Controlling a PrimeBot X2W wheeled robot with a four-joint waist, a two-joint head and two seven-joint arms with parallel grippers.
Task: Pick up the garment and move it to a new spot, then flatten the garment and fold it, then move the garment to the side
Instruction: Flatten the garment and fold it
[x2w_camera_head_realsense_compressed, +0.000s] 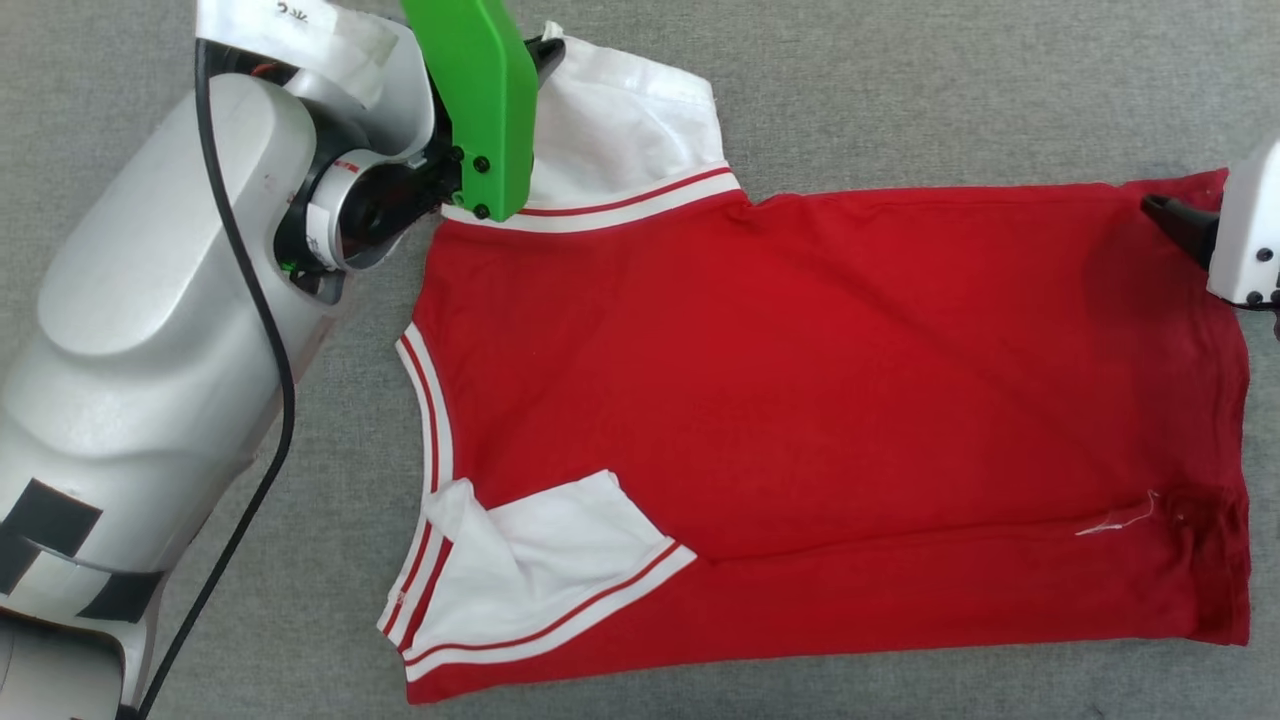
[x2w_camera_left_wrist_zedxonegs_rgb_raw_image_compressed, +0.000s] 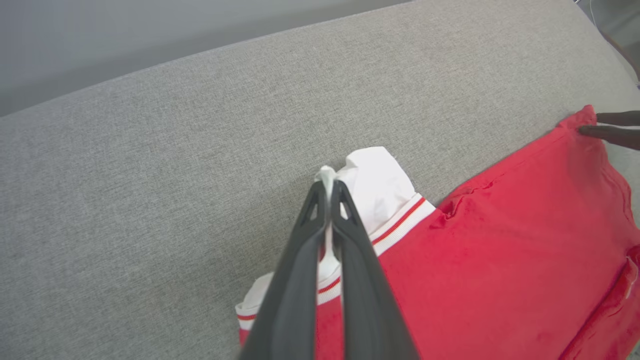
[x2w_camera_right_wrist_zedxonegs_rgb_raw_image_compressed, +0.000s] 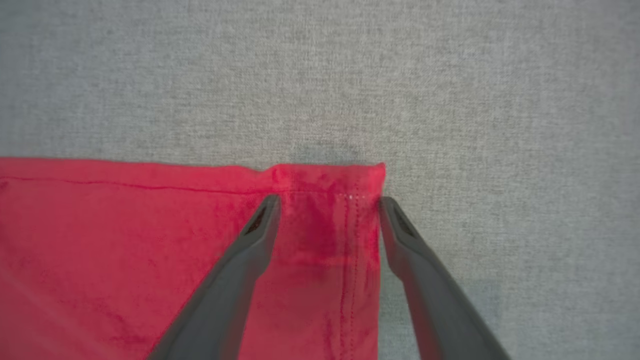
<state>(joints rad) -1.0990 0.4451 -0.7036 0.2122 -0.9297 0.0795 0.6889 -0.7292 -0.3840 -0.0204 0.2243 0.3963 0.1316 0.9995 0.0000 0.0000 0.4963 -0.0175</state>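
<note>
The garment (x2w_camera_head_realsense_compressed: 800, 400), a red shirt with white sleeves and striped trim, lies spread on the grey cloth surface, neck to the left and hem to the right. My left gripper (x2w_camera_head_realsense_compressed: 545, 50) (x2w_camera_left_wrist_zedxonegs_rgb_raw_image_compressed: 327, 187) is shut on the edge of the far white sleeve (x2w_camera_head_realsense_compressed: 620, 120) (x2w_camera_left_wrist_zedxonegs_rgb_raw_image_compressed: 380, 190), pinching a small peak of cloth. The near sleeve (x2w_camera_head_realsense_compressed: 540, 560) is folded in over the red body. My right gripper (x2w_camera_right_wrist_zedxonegs_rgb_raw_image_compressed: 327, 202) (x2w_camera_head_realsense_compressed: 1160, 210) stands open over the far hem corner (x2w_camera_right_wrist_zedxonegs_rgb_raw_image_compressed: 360, 185), one finger on each side of it. The right gripper's fingers (x2w_camera_left_wrist_zedxonegs_rgb_raw_image_compressed: 615, 127) also show in the left wrist view.
The grey fabric surface (x2w_camera_head_realsense_compressed: 900, 90) runs around the garment on all sides. Its far edge (x2w_camera_left_wrist_zedxonegs_rgb_raw_image_compressed: 200, 50) shows in the left wrist view, with a darker drop behind it. My pale left forearm (x2w_camera_head_realsense_compressed: 150, 330) with a black cable (x2w_camera_head_realsense_compressed: 285, 400) lies left of the neck opening.
</note>
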